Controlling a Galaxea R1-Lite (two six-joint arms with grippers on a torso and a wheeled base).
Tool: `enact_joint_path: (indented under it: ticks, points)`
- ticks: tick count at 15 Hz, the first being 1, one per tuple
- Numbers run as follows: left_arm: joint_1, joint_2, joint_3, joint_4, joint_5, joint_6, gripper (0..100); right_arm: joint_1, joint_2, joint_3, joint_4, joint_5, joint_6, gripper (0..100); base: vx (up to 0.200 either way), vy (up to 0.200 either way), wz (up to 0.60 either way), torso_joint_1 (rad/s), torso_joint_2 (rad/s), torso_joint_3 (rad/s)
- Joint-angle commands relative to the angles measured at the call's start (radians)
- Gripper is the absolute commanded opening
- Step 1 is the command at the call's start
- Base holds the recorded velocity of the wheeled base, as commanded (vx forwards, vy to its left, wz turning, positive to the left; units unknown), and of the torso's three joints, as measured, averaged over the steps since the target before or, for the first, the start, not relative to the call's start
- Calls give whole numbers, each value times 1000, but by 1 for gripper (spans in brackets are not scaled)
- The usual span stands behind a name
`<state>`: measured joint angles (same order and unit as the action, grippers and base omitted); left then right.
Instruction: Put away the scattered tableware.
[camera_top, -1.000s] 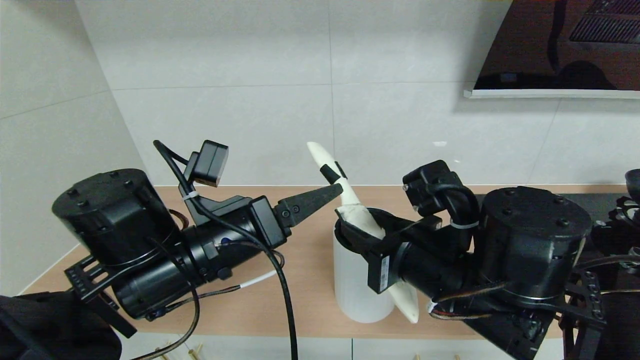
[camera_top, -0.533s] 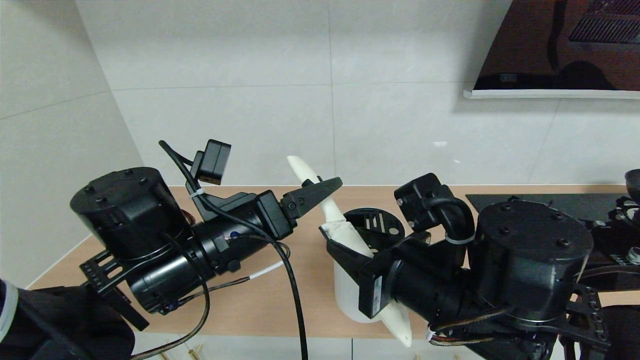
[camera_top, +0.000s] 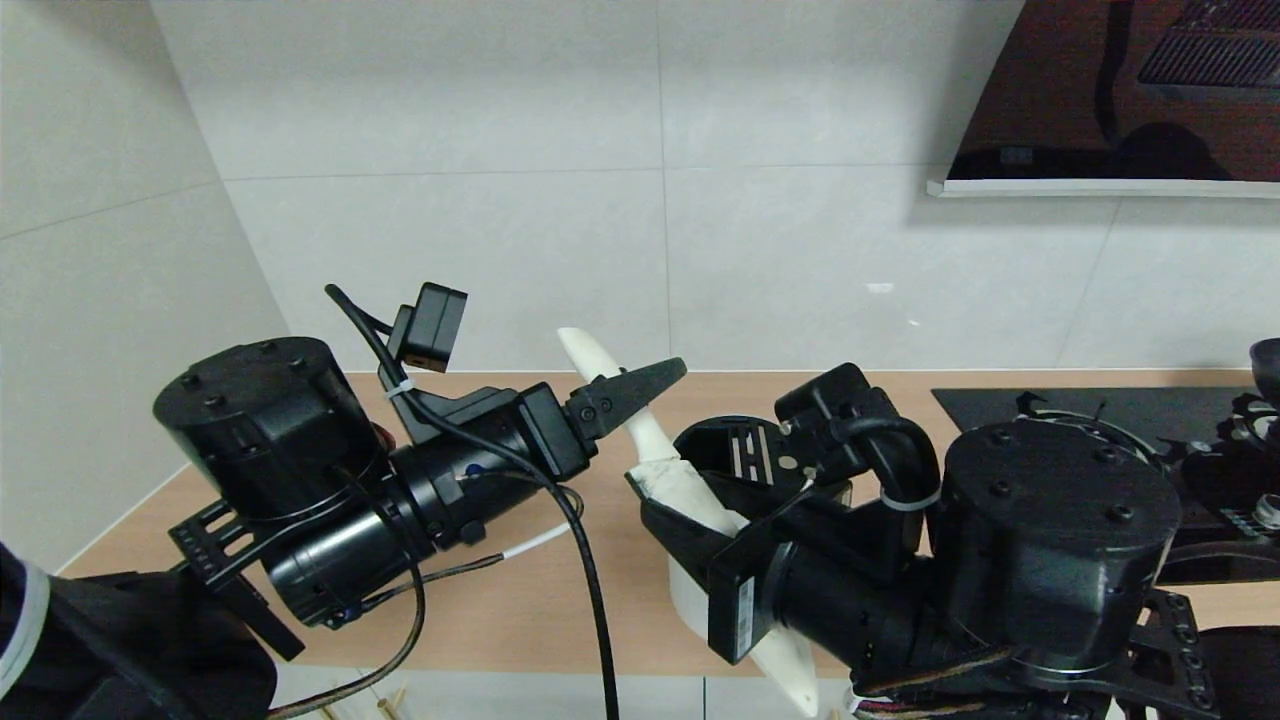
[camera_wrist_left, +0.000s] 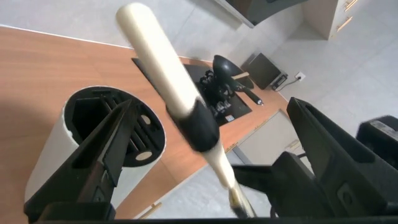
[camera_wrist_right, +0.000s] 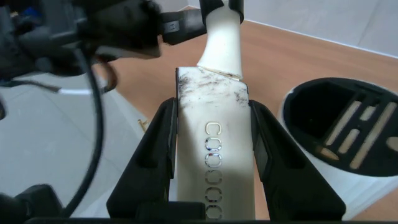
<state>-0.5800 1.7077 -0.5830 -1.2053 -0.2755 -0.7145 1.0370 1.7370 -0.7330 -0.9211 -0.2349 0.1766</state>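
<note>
Handover, apparently: right gripper (camera_wrist_right: 211, 109) clamps white knife (camera_top: 650, 435); left gripper (camera_wrist_left: 211, 109), at 10 o'clock, gapes around handle (camera_wrist_left: 155, 56); close next.

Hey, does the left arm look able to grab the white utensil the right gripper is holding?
Probably yes: the jaws of the left gripper stand open on either side of the white utensil, with nothing between.

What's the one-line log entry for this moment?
right tool: shut on utensil | left tool: open around utensil | holder: upright on counter
</note>
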Motion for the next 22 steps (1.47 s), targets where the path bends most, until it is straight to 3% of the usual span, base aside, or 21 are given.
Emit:
enact_joint_path:
  ticks: [1,2,3,7,22]
  points:
    - [0,7,0,0,1,0,100,1,1,1,-1,0,0,0,0,0,0,0,0,0]
    - [0,10,-1,0,7,0,100,3,1,1,-1,0,0,0,0,0,0,0,0,0]
    - [-4,15,-1,0,13,1,0,3,1,1,-1,0,0,0,0,0,0,0,0,0]
    - [-8,17,0,-2,13,21,0,3,1,1,-1,0,0,0,0,0,0,0,0,0]
    - [-14,9,0,-31,15,21,0,1,1,1,-5,-7,0,0,0,0,0,0,0,0]
